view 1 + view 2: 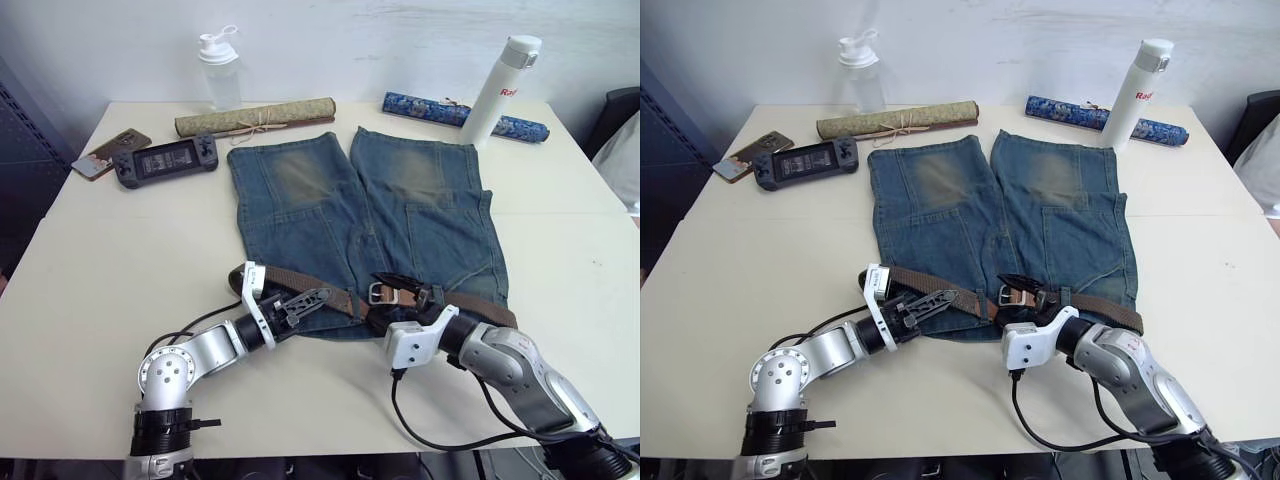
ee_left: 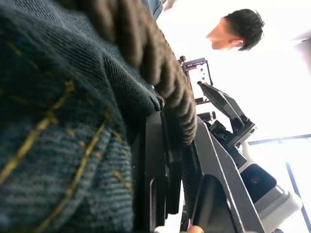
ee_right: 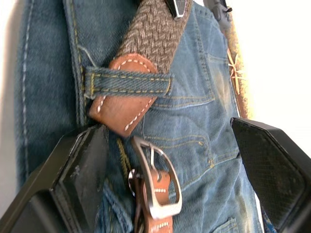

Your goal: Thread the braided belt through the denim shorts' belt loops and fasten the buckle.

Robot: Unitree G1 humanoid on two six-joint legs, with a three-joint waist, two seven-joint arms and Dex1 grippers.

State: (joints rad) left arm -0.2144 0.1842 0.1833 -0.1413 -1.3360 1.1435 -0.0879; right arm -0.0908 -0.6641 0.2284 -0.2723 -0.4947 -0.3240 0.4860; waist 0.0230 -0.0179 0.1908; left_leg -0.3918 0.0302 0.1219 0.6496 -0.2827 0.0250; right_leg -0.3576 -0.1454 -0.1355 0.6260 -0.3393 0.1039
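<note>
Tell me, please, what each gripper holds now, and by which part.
The left gripper pinches the dark-brown braided belt on its woven part, at the waistband of the blue denim shorts. The right gripper, open, holds nothing.

Both arms bent at the elbow, forearms angled inward and low. Left gripper (image 1: 303, 301) pointing toward the right, fingers (image 2: 160, 184) pressed close together. Right gripper (image 3: 165, 165) aimed leftward, fingers (image 3: 265, 160) spread wide apart.
</note>
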